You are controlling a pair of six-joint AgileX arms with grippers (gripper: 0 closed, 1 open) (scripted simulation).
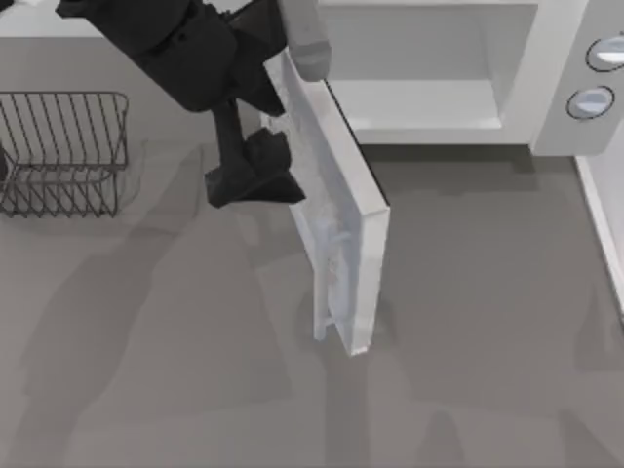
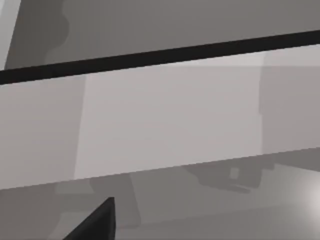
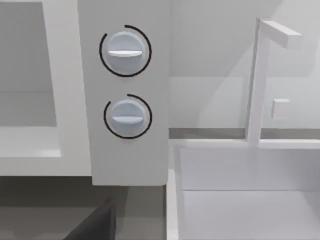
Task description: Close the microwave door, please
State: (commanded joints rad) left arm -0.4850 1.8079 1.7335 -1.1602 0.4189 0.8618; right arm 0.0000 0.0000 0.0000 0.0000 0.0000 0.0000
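The microwave (image 1: 546, 88) stands at the table's back, its pale cavity (image 1: 419, 68) exposed and two round knobs (image 1: 591, 101) on its right panel. The microwave door (image 1: 336, 210) swings out toward the front, hinged at the cavity's left, with its bar handle (image 1: 328, 283) near the free end. My left gripper (image 1: 255, 177) is at the door's outer face, on its left side, about halfway along. In the left wrist view the door (image 2: 170, 120) looms close as a pale panel. My right gripper (image 3: 96, 224) faces the microwave's knobs (image 3: 125, 52).
A dark wire rack (image 1: 63, 151) sits at the table's left. A white basin (image 3: 250, 200) with a white post (image 3: 257, 80) stands to the right of the microwave, and its rim (image 1: 603, 214) runs along the right edge. Grey tabletop (image 1: 468, 322) lies before the door.
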